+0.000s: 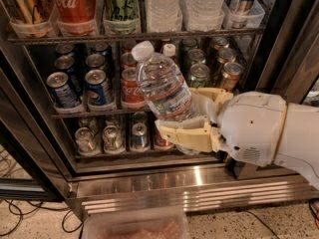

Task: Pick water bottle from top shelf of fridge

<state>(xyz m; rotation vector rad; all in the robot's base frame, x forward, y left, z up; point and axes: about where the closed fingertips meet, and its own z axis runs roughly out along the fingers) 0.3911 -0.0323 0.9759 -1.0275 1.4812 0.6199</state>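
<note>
The gripper (183,114), clenched round the tilted water bottle (163,89), holds it below the fridge (199,176)'s top shelf (134,36), seemingly to carry it clear.

You have the water bottle (163,89) clear of the top shelf (75,36). It hangs just below that shelf and in front of it, tilted, with its white cap leaning up and left and its base down and right. It is clear ribbed plastic with a white label and a red band. The gripper (182,111) sits below the top shelf, right of centre, its cream fingers (187,133) clamped across the bottle's lower half. The top shelf is a thin dark wire rack with clear trays, uppermost in the fridge (174,180).
</note>
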